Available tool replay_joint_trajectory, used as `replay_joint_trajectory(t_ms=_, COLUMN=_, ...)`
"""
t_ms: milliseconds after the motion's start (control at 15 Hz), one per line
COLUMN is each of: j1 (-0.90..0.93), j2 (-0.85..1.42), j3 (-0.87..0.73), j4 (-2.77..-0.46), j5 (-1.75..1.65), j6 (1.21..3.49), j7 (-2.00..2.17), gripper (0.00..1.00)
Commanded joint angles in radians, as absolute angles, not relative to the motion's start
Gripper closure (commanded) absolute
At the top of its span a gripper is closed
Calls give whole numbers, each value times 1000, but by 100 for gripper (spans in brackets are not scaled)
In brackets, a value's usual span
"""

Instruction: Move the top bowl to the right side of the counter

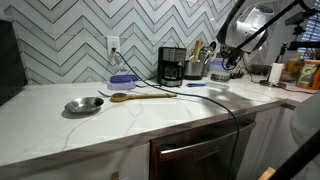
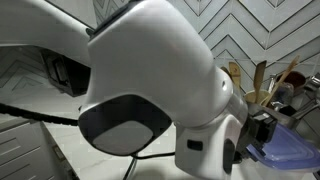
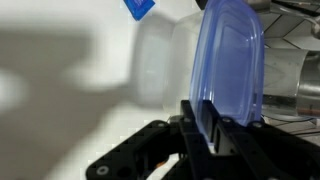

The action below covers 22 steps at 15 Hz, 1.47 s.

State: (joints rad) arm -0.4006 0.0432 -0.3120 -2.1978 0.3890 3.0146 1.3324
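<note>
- The hand (image 3: 205,128) is closed narrow on the top bowl (image 3: 232,60), a pale lavender-blue plastic one. In the wrist view its dark fingers (image 3: 190,120) pinch the bowl's wall at the rim.
- The bowl is about level in the grip, above the white bench (image 3: 60,90). I cannot tell whether it touches the bench.
- In an exterior view the bowl (image 2: 292,150) shows at the lower right, just beside the arm (image 2: 150,70), with wooden utensils (image 2: 262,80) behind it.
- In an exterior view the arm (image 1: 245,28) reaches down over the right part of the bench (image 1: 150,125), beyond the coffee maker (image 1: 172,65) and near the utensil holder (image 1: 197,68).
- Farther left on the bench lie a darker blue-purple bowl (image 1: 122,79), a wooden spoon (image 1: 142,97) and a shiny metal bowl (image 1: 84,105).
- A black cable (image 1: 225,105) crosses the bench's front edge.
</note>
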Motion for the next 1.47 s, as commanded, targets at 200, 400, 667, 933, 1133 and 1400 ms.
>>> replay_joint_trajectory(t_ms=200, j1=-399, j2=43, j3=-309, j4=-2198, j5=389, j6=3015, j7=1332, gripper=84)
replay_joint_trajectory(t_ms=400, j1=-399, j2=43, j3=-309, j4=-2198, j5=389, j6=3015, j7=1332, gripper=84)
replay_joint_trajectory(t_ms=667, j1=-399, j2=62, j3=-314, j4=-2182, j5=378, j6=3002, j7=1356, gripper=96)
replay_joint_trajectory(t_ms=933, j1=-396, j2=181, j3=-343, j4=-2120, j5=345, j6=2997, j7=1422, gripper=96)
replay_joint_trajectory(t_ms=1133, j1=-394, j2=250, j3=-354, j4=-2085, j5=349, j6=2992, j7=1445, gripper=96)
replay_joint_trajectory(t_ms=1400, j1=-392, j2=313, j3=-344, j4=-2039, j5=419, j6=3007, j7=1418, gripper=96)
